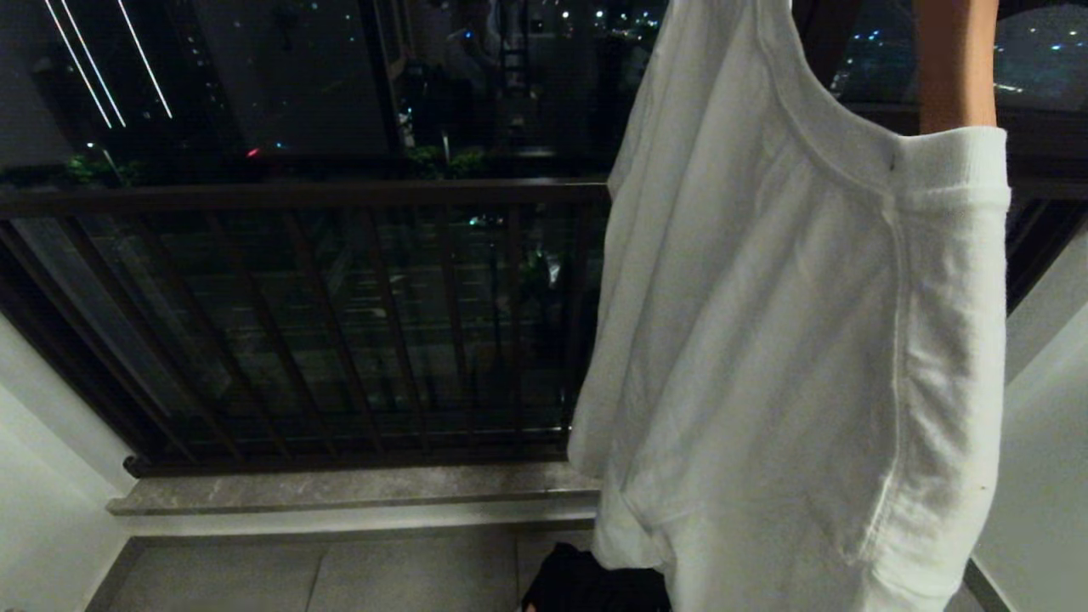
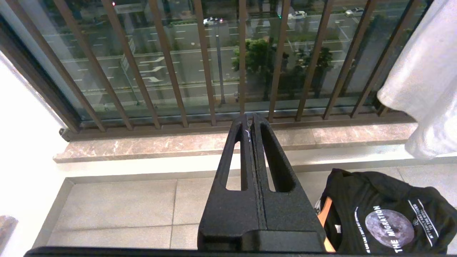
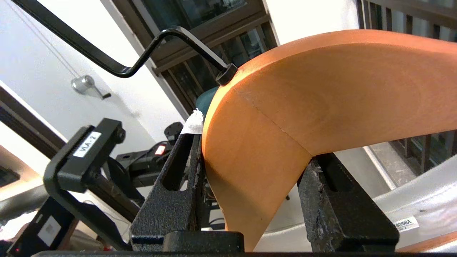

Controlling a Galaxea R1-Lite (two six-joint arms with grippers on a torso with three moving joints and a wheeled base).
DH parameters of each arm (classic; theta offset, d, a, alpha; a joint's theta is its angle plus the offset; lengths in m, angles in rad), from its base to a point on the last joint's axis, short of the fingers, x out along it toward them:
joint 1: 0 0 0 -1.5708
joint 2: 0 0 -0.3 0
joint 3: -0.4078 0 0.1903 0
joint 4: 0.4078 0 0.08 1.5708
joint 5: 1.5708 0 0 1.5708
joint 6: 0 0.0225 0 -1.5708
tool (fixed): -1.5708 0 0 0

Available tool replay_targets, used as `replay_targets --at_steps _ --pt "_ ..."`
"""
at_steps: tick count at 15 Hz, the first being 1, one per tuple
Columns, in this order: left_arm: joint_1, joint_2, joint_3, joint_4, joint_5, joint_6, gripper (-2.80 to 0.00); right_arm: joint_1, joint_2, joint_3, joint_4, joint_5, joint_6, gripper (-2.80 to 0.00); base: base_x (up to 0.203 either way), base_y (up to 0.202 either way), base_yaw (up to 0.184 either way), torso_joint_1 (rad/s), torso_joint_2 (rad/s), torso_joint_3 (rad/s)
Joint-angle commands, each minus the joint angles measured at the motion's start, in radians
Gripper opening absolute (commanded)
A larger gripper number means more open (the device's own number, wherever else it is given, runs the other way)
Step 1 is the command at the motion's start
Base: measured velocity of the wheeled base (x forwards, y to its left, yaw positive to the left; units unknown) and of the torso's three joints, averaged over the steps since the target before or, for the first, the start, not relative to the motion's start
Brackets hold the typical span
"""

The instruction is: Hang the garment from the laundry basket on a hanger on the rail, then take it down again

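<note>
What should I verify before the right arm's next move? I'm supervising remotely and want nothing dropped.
1. Right gripper clamped on the wooden hanger: ok.
2. White garment draped on the hanger, one shoulder seated: ok.
3. Hanger's black hook engaged on the rail: cannot tell, the rail is not in view.
4. Left gripper shut and apart from the garment: ok.
5. Black T-shirt on the floor below, clear of the hanging hem: ok.

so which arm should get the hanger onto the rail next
Right. The right gripper is shut on the wooden hanger carrying the white garment, held up high. The left gripper is shut, empty and well above the floor.
</note>
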Motion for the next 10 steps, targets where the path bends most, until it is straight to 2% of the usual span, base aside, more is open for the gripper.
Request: replay_targets --at_steps 1,10 --pt "0.0 -0.001 0.002 -0.001 0.0 0.0 -2.8 0.001 0.001 0.022 -0.015 0.008 0.003 -2.8 0.0 0.0 0.0 0.0 0.0 0.0" --pt "0.0 -0.001 0.002 0.0 0.0 0.0 -2.8 0.002 0.027 0.007 -0.075 0.016 0.005 -2.8 0.0 0.0 0.0 0.0 0.0 0.0"
